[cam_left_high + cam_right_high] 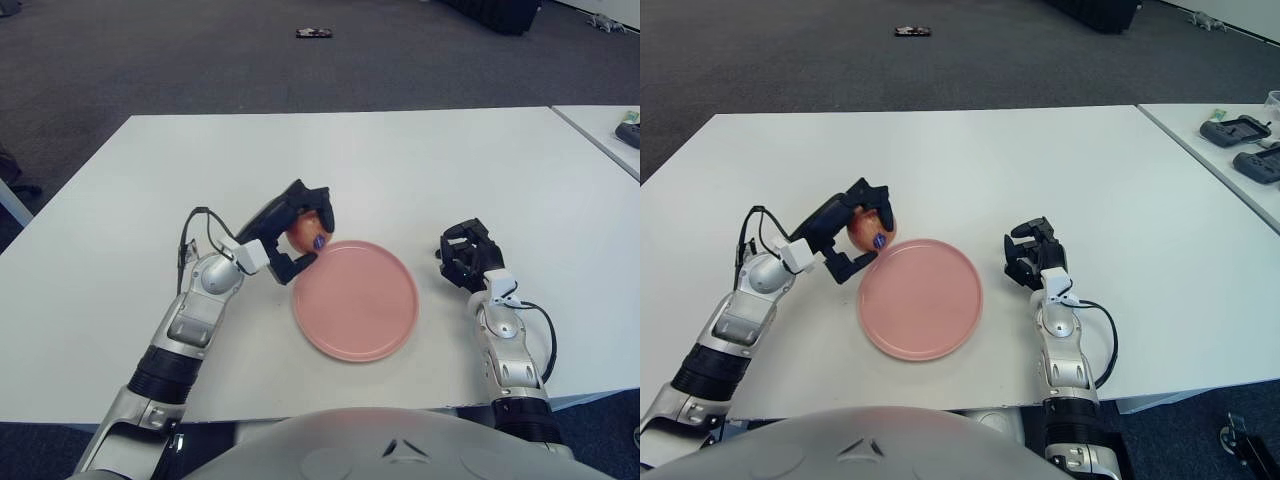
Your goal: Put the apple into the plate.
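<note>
The left hand point(297, 232) is gripping the apple point(309, 234), its black fingers point(312, 197) curling over the top of the fruit and another finger hooking under it. The apple is red with a yellowish patch and is showing a small dark sticker on the side facing the plate. It is sitting in the hand at about the ten o'clock edge of the pink plate point(356, 300), just beside the rim; whether it is overlapping the rim or stopping short of it cannot be told. The plate is lying flat on the white table point(400, 160), close to the near edge, with nothing on it.

The right hand point(1033, 254) is showing at the three o'clock side of the plate, apart from it, fingers curled loosely inward and holding nothing.

At the two o'clock corner of the scene, a second table point(1200, 150) is carrying dark handheld devices point(1240, 130). On the grey carpet at twelve o'clock, a small dark object point(313, 33) is lying well beyond the table.
</note>
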